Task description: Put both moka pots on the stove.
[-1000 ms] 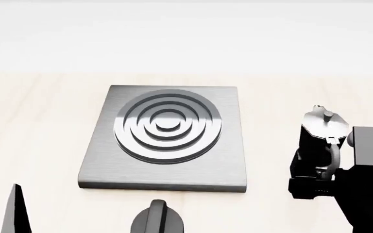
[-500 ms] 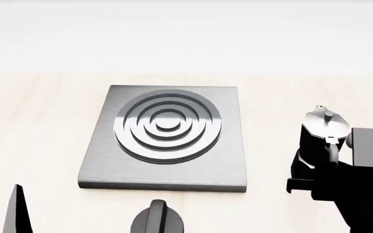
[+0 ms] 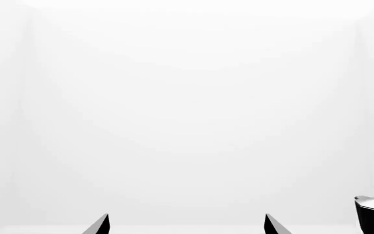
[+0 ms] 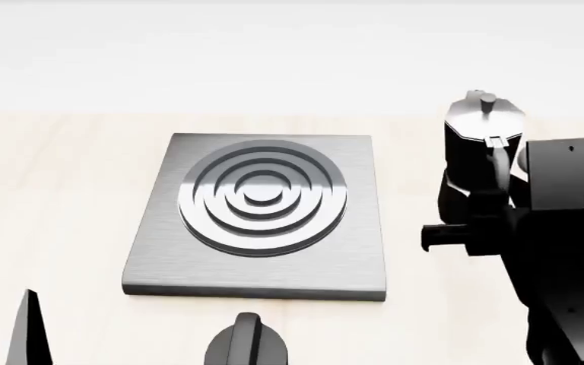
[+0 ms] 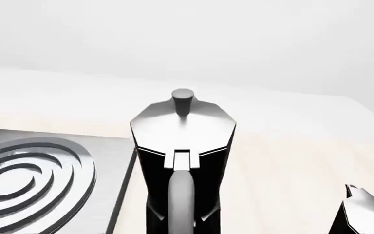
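Now the right gripper has its jaws clamped on a moka pot, just beside the stove. Left jaws stand wide apart.

The stove is brushed grey metal, the moka pot glossy black with a shiny silvery lid (mirror-smooth), on a pale, matt wood-look table.

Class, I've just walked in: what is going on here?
The right gripper holds one moka pot by its handle, raised beside the stove, whose burner is bare. A second moka pot stands off the stove. The left gripper is open and idle.
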You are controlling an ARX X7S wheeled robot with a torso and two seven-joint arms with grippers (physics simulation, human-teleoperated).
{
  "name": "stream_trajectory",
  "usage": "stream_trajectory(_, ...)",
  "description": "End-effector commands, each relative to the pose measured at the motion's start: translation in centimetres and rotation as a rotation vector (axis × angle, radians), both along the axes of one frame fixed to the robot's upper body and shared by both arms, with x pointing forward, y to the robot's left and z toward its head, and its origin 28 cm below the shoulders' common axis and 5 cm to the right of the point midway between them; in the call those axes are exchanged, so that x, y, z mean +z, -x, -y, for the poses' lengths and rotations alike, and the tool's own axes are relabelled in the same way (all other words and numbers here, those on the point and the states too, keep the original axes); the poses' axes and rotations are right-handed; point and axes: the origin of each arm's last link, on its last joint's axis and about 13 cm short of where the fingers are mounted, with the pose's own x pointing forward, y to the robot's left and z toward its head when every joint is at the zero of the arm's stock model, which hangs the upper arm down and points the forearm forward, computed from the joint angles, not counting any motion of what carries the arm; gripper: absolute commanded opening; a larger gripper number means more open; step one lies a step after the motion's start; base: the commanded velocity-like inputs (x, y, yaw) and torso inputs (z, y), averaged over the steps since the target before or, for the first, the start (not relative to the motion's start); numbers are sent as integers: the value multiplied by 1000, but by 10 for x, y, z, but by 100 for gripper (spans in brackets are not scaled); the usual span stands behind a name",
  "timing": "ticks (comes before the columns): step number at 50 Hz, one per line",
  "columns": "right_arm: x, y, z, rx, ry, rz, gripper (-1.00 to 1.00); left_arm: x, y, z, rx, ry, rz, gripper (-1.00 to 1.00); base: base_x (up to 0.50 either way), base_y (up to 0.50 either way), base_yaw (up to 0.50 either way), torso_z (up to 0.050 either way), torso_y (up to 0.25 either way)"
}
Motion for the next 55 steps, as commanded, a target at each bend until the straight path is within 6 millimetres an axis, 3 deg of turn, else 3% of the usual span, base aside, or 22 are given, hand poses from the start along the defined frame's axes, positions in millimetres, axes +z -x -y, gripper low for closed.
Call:
stream_trajectory(1,34,1,-24,96,42,134,-100,0,0,0,-8,-9,-11,100,0,0,0,0,0)
stream_trajectory(10,52,-10,-42,192,-24,174,-100,-1,0,1,-14,-5,-25,100,0,0,0,0,1)
stream_trajectory(20,51,-50,-70,298,-34,189,-100,-1,-1,-1,-11,-16,-35,100,0,0,0,0,1)
stream_trajectory(34,49,-75,-105,391,-73,243,-100,-5,-5,-1,-13,-39,-67,100,0,0,0,0,1)
stream_trajectory(44,36,-93,-127,424,-105,244,-100,-8,-8,-2,-19,-12,-85,100,0,0,0,0,1)
stream_trajectory(55,23,-99,-146,469,-124,243,-100,-9,-7,-3,-14,-3,-73,100,0,0,0,0,1)
